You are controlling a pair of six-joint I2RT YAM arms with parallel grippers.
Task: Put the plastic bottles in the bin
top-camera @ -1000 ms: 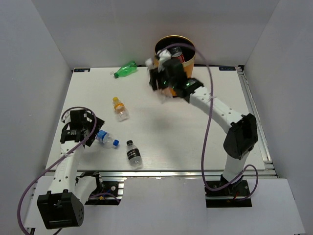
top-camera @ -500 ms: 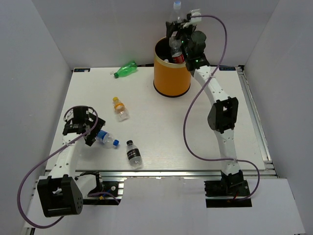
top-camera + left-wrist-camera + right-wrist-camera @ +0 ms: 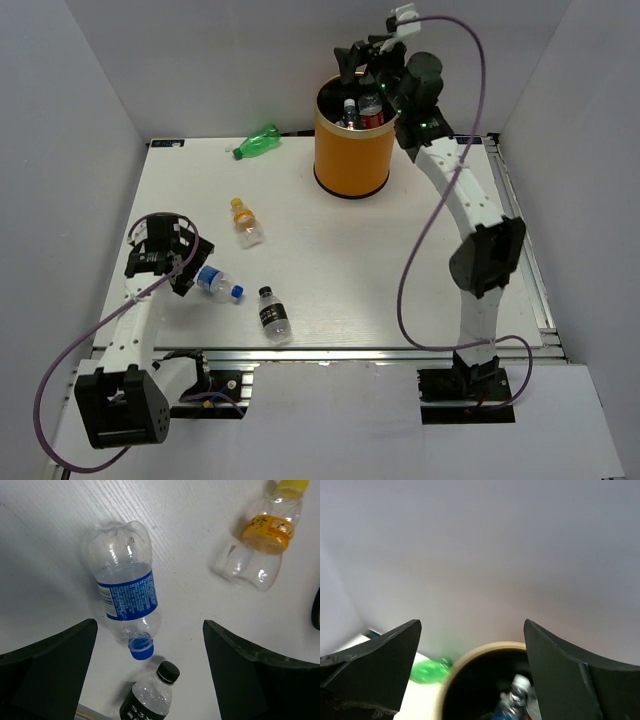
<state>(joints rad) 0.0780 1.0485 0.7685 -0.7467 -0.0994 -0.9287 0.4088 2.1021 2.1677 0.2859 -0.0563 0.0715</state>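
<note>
- While poised high over the bin (image 3: 351, 150), spread wide on the right gripper (image 3: 366, 58), with nothing between the fingers.
- Standing at the far side of the table (image 3: 430, 270): that orange bin, gold-rimmed, black inside.
- Down inside it: red object (image 3: 371, 112), with a clear bottle (image 3: 349, 110) just beside.
- From the right wrist, looking down into the bin's mouth between the fingers; pale cap visible inside, blurred.
- Hovering low over the near-left part of the table: left gripper (image 3: 150, 627), likewise released and grasping nothing.
- Lying on its side between those spread fingers, touching neither: blue-capped bottle (image 3: 125, 600).
- Just past the blue cap, also on its side near the front edge: black-labelled bottle (image 3: 272, 314).
- Further in and apart from both: orange-capped bottle (image 3: 245, 224), lying flat.
- Resting at the far edge, left of the bin: green bottle (image 3: 258, 140).
</note>
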